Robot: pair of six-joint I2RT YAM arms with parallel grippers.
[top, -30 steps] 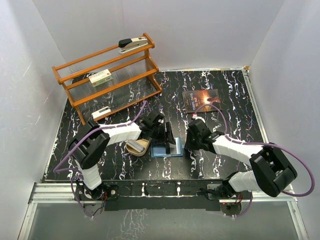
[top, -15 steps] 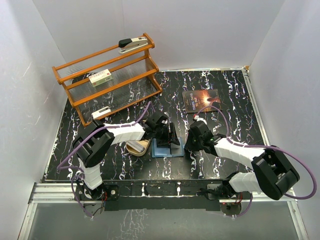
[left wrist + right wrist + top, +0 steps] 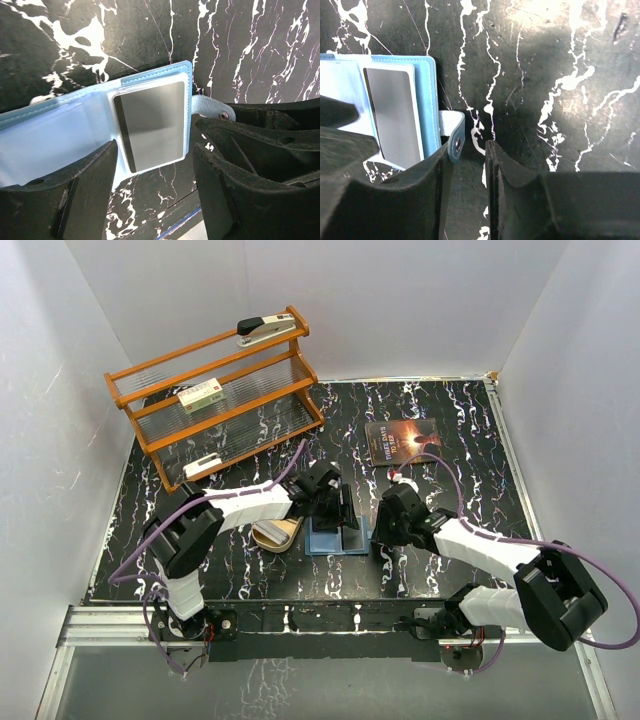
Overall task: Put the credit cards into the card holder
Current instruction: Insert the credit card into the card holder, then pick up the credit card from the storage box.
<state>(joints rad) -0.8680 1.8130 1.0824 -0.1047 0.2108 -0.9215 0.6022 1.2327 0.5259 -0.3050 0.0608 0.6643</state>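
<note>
The blue card holder (image 3: pixel 322 540) lies open on the black marbled table near the front middle. In the left wrist view the card holder (image 3: pixel 60 140) has a grey credit card (image 3: pixel 150 125) sitting in its clear sleeve. Its snap tab (image 3: pixel 207 106) sticks out to the right. My left gripper (image 3: pixel 155 190) is open and empty, straddling the holder's near edge from just above (image 3: pixel 338 515). My right gripper (image 3: pixel 467 190) is narrowly open at the holder's right side (image 3: pixel 380 530). The tab (image 3: pixel 454 131) lies against its left finger, unclamped. The card (image 3: pixel 395 110) shows there too.
A tan wooden tray (image 3: pixel 272 533) lies just left of the holder. A dark book (image 3: pixel 402 440) lies behind the right arm. An orange rack (image 3: pixel 215 400) at the back left holds a stapler (image 3: pixel 265 328), a white-green box (image 3: pixel 201 395) and a small whitish flat piece (image 3: pixel 203 464).
My left gripper has shifted a little right and forward over the holder. My right gripper has edged slightly forward beside the holder's tab. The holder stays in place.
</note>
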